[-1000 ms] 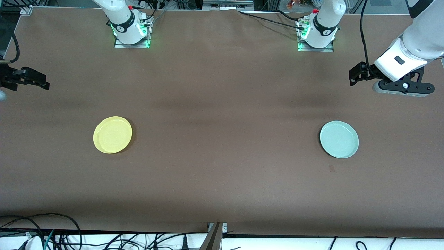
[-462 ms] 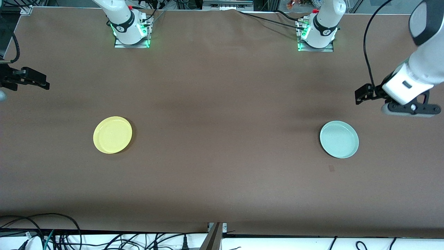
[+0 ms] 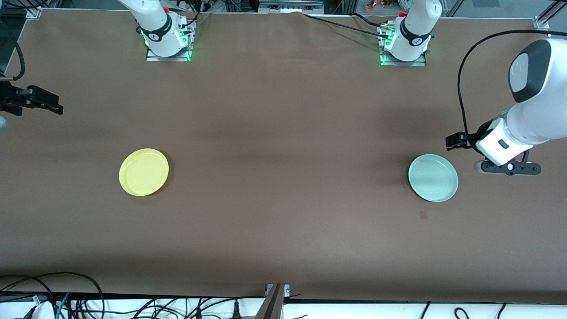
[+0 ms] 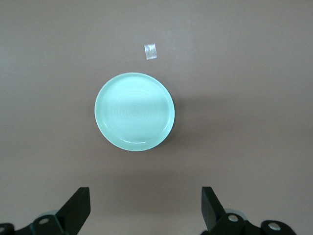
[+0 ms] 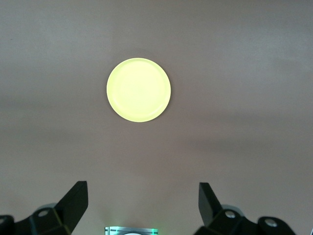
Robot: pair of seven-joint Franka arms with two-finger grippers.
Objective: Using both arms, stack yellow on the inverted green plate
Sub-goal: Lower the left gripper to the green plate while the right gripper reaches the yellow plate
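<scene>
The yellow plate [image 3: 144, 172] lies rim up on the brown table toward the right arm's end; it also shows in the right wrist view [image 5: 139, 90]. The green plate [image 3: 433, 177] lies rim up toward the left arm's end and shows in the left wrist view [image 4: 134, 111]. My left gripper [image 3: 507, 168] hangs over bare table just beside the green plate, open wide and empty [image 4: 145, 210]. My right gripper [image 3: 40, 101] waits at the table's edge, well apart from the yellow plate, open wide and empty [image 5: 141, 208].
A small scrap of tape [image 3: 424, 215] lies on the table next to the green plate, nearer to the front camera. The two arm bases [image 3: 168, 42] [image 3: 404, 44] stand along the table's top edge. Cables hang below the front edge.
My left arm has swung down over the table and now hangs close beside the green plate. The right arm and both plates have not moved.
</scene>
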